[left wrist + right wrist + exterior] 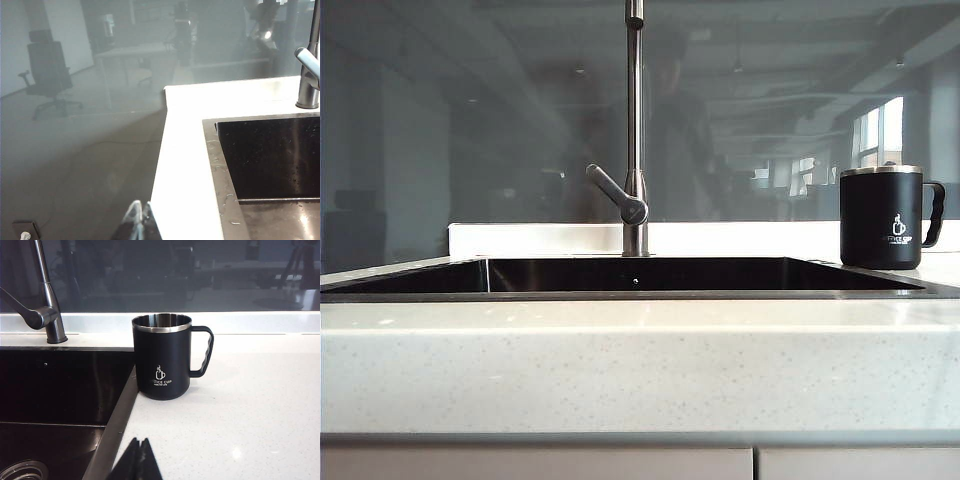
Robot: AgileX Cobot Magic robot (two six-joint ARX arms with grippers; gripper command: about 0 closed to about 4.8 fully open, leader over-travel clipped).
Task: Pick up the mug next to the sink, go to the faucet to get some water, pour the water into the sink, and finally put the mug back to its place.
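A matte black mug with a steel rim and white cup logo stands upright on the pale counter, just right of the sink; its handle points right. The right wrist view shows the mug ahead of my right gripper, which is shut, empty and well short of it. The tall steel faucet rises behind the basin's middle, lever angled left; no water runs from it. My left gripper is shut and empty, over the counter's left end beside the sink. Neither gripper shows in the exterior view.
A dark glass wall runs behind the counter. A white ledge lines the back. The counter's front edge is broad and pale. In the left wrist view the counter ends at a drop to the floor. A drain shows in the basin.
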